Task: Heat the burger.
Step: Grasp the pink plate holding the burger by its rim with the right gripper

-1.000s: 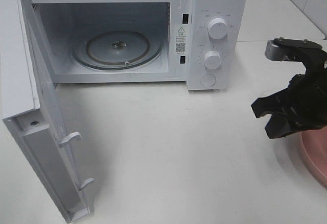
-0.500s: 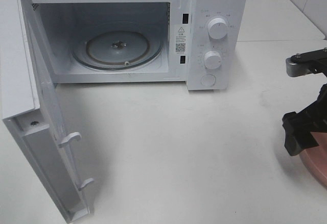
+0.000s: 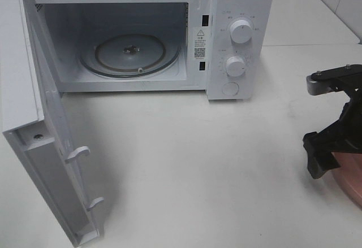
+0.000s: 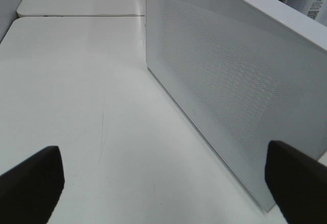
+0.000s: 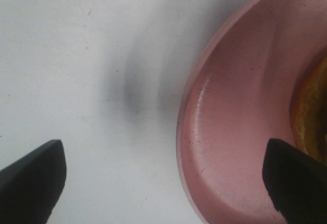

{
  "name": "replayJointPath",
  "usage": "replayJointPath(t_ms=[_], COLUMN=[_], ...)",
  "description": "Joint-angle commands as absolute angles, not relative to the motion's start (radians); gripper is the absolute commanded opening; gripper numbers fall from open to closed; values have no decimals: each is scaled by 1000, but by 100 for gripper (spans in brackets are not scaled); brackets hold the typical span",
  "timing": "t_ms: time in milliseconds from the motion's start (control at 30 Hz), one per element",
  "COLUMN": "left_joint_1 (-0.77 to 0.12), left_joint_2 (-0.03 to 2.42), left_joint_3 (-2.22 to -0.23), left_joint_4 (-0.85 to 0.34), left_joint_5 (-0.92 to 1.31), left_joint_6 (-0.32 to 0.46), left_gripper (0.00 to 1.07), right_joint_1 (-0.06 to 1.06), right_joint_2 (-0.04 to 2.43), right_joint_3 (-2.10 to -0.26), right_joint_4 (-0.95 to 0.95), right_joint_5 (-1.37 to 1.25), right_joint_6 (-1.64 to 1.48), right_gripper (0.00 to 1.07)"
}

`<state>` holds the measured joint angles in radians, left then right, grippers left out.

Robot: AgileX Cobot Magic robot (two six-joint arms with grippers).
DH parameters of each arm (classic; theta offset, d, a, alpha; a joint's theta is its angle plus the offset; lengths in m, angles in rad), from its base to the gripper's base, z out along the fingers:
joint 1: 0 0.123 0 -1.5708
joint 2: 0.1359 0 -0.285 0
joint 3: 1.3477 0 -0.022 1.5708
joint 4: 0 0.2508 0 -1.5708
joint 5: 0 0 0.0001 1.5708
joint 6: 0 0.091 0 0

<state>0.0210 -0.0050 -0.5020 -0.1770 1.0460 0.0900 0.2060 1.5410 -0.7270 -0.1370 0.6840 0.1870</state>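
Note:
The burger shows only as a golden-orange sliver (image 5: 312, 106) at the edge of the right wrist view, sitting on the pink plate (image 5: 230, 132). In the high view the plate (image 3: 352, 180) peeks out at the right edge and the burger is hidden there. My right gripper (image 3: 323, 156) hangs just above the plate's left rim. In its wrist view the right gripper (image 5: 163, 180) is open and empty, straddling the rim. My left gripper (image 4: 163, 185) is open and empty beside the outside of the microwave door (image 4: 230, 91), and it is out of the high view.
The white microwave (image 3: 237, 39) stands at the back with its door (image 3: 34, 135) swung wide open to the left. Its glass turntable (image 3: 130, 53) is bare. White tabletop (image 3: 198, 163) lies between the microwave and the plate.
My right gripper has moved right and down from mid-air to just over the pink plate's left rim. The microwave and its door have not moved.

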Motion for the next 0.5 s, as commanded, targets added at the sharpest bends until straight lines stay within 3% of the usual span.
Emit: replayJointPath(t_ms=[33,500], left_joint_1=[17,17], left_joint_2=[-25,-25], left_joint_3=[-500,-500], left_joint_4=[-187,-187], left_joint_5=[1036,1036], left_joint_6=[88,88], left_gripper=[100,100], right_joint_1=[200,200], right_joint_2=[1567,1693], right_joint_3=[-726,-726], right_joint_4=[-146,-192], right_joint_5=[658,566], right_joint_6=[197,223], right_gripper=[97,93])
